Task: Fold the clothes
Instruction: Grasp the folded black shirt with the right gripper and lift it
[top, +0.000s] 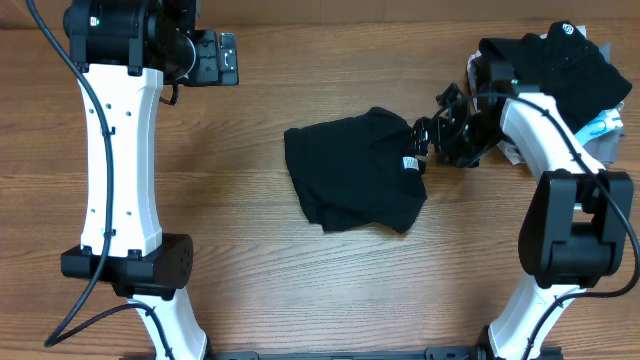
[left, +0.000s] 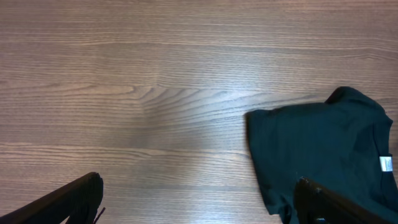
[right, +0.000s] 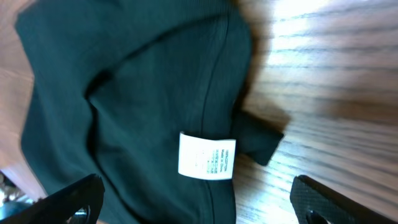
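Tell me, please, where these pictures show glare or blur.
Overhead: even light, sharp, though the black T-shirt reads as one dark mass. Left wrist: a pale sheen on the table; its fingers are soft at the bottom edge. Right wrist: the white label is sharp enough to partly read, the wood grain smeared.

Brown wood-grain table (top: 330, 290) fills every view under soft light.

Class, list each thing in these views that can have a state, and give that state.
black T-shirt, roughly folded, lying on the table, not held.
white label, exposed at the collar.
left gripper, open, clear of the shirt.
right gripper, open over the collar, holding nothing.
other garments, heaped at the table's right edge.
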